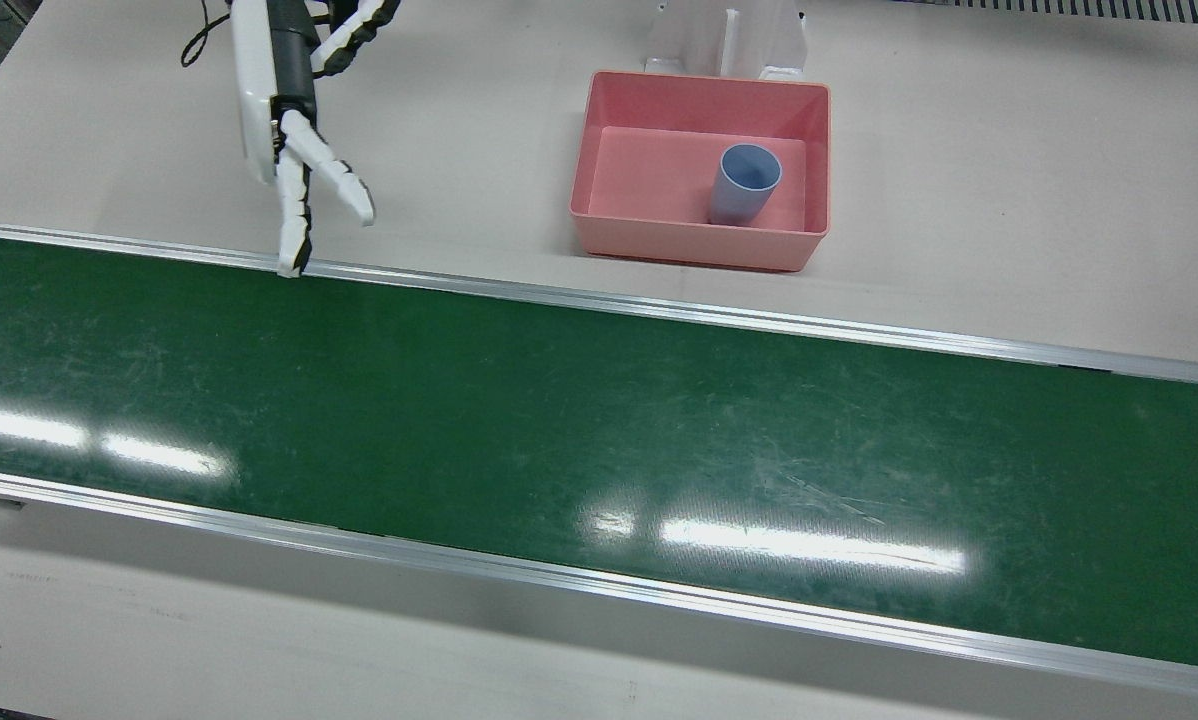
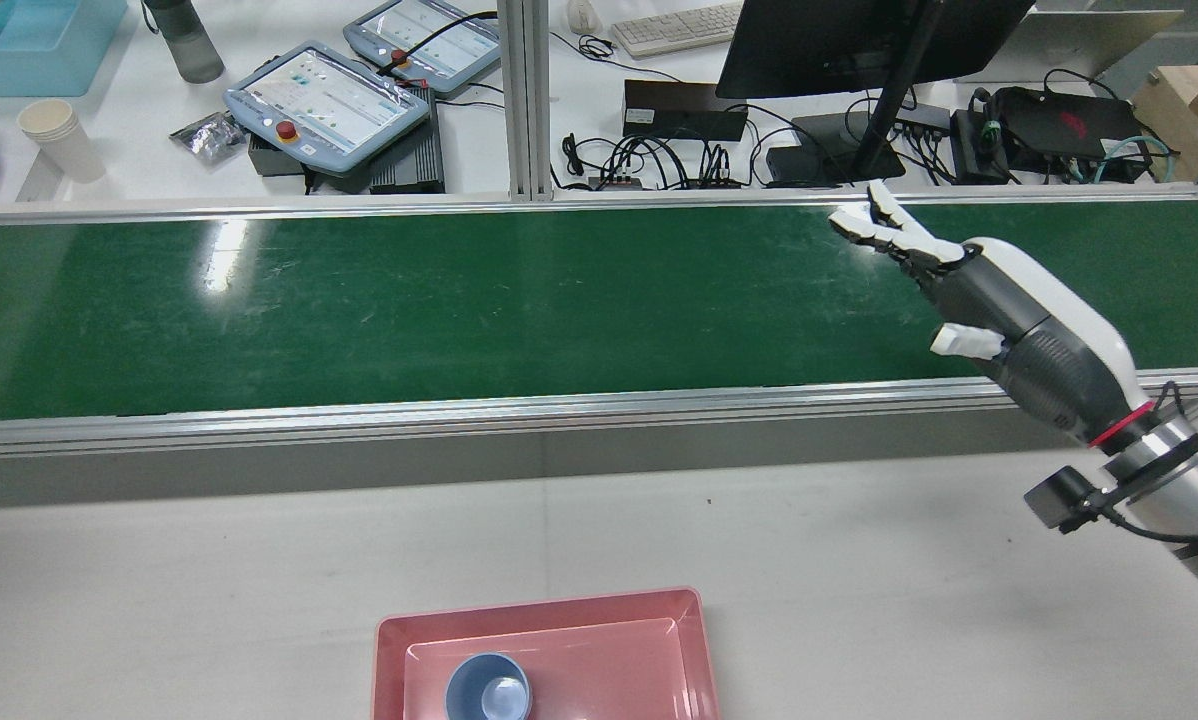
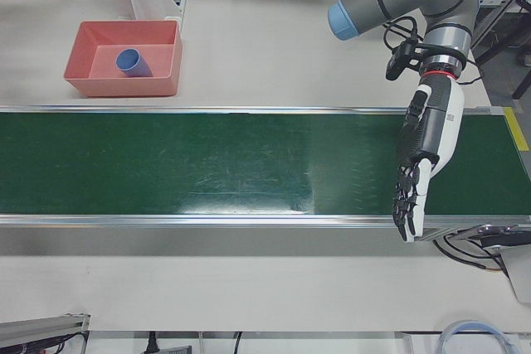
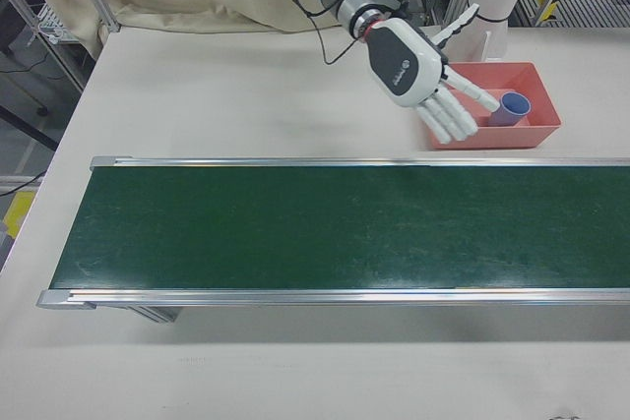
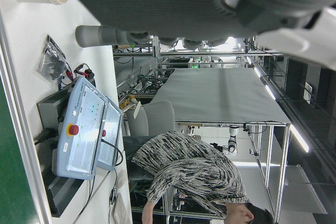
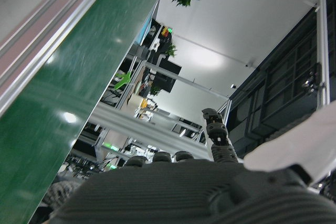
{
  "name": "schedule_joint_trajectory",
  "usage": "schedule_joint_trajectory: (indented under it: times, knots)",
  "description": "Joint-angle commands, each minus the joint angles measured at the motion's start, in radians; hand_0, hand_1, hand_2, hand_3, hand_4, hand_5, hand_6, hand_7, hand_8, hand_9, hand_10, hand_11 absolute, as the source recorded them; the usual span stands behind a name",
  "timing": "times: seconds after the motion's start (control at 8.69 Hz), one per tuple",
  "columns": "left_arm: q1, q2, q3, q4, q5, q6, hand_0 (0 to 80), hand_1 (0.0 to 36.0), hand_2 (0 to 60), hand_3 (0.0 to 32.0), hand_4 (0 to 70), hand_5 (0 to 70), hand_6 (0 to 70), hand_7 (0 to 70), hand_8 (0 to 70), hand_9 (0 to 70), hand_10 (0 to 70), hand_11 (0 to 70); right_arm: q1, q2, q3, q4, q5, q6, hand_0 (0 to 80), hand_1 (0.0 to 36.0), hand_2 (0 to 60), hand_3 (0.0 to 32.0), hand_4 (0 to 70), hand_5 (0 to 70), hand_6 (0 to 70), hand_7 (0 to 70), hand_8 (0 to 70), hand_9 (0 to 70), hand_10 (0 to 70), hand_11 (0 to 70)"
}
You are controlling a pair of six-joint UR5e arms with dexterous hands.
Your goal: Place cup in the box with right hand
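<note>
Glossy green conveyor belt (image 1: 599,430) fills the foreground, running past both hands with nothing on it. Beyond it, well off to the side of the right hand (image 2: 1019,320), the small blue plastic cup (image 1: 744,183) stands upright inside the shallow pink plastic box (image 1: 809,100), mouth up, near the box's belt-side wall. That right hand holds nothing; its white-and-black fingers (image 1: 294,210) are spread and reach out over the belt's near rail. The left hand (image 3: 419,163) hangs empty over the far end of the belt, its fingers pointing forward and only slightly apart. The placement looks finished, so the sensible move is to draw the right hand clear without sweeping back toward the box and tipping the cup.
</note>
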Motion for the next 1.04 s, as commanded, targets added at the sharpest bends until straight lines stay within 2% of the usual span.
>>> schedule_joint_trajectory:
  times: [0.0, 0.12, 0.23, 0.46, 0.58, 0.81, 0.92]
  knots:
    - [0.0, 0.0, 0.0, 0.0, 0.0, 0.0, 0.0, 0.0, 0.0, 0.0, 0.0, 0.0, 0.0, 0.0, 0.0, 0.0, 0.0, 0.0, 0.425, -0.027, -0.194, -0.005, -0.333, 0.182, 19.4, 0.8, 0.0, 0.0, 0.0, 0.7, 0.4, 0.0, 1.0, 3.5, 0.0, 0.0]
    - [0.0, 0.0, 0.0, 0.0, 0.0, 0.0, 0.0, 0.0, 0.0, 0.0, 0.0, 0.0, 0.0, 0.0, 0.0, 0.0, 0.0, 0.0, 0.547, -0.03, -0.252, 0.008, -0.429, 0.184, 15.4, 0.0, 0.0, 0.0, 0.0, 0.7, 0.5, 0.0, 1.9, 4.9, 0.0, 0.0]
    - [0.0, 0.0, 0.0, 0.0, 0.0, 0.0, 0.0, 0.0, 0.0, 0.0, 0.0, 0.0, 0.0, 0.0, 0.0, 0.0, 0.0, 0.0, 0.658, -0.065, -0.335, 0.101, -0.5, 0.21, 13.7, 0.0, 0.0, 0.0, 0.0, 0.8, 0.8, 0.0, 2.7, 6.4, 0.2, 0.7]
    - [0.0, 0.0, 0.0, 0.0, 0.0, 0.0, 0.0, 0.0, 0.0, 0.0, 0.0, 0.0, 0.0, 0.0, 0.0, 0.0, 0.0, 0.0, 0.765, -0.167, -0.523, 0.362, -0.522, 0.385, 15.7, 0.0, 0.0, 0.0, 0.0, 0.7, 2.3, 5.5, 3.4, 7.6, 0.8, 1.4]
    - [0.0, 0.0, 0.0, 0.0, 0.0, 0.0, 0.0, 0.0, 0.0, 0.0, 0.0, 0.0, 0.0, 0.0, 0.0, 0.0, 0.0, 0.0, 0.808, -0.204, -0.585, 0.474, -0.527, 0.442, 13.0, 0.0, 0.0, 0.0, 0.0, 0.5, 3.1, 9.9, 3.9, 9.0, 1.1, 1.8]
    - [0.0, 0.001, -0.001, 0.0, 0.0, 0.0, 0.0, 0.0, 0.0, 0.0, 0.0, 0.0, 0.0, 0.0, 0.0, 0.0, 0.0, 0.0, 0.872, -0.222, -0.596, 0.509, -0.565, 0.463, 11.3, 0.0, 0.0, 0.0, 0.0, 0.2, 4.1, 15.6, 4.2, 10.5, 0.9, 1.4]
    - [0.0, 0.002, -0.002, 0.0, 0.0, 0.0, 0.0, 0.0, 0.0, 0.0, 0.0, 0.0, 0.0, 0.0, 0.0, 0.0, 0.0, 0.0, 0.874, -0.222, -0.596, 0.509, -0.567, 0.46, 16.2, 0.0, 0.0, 0.0, 0.0, 0.4, 4.5, 17.3, 4.5, 11.3, 0.6, 1.0]
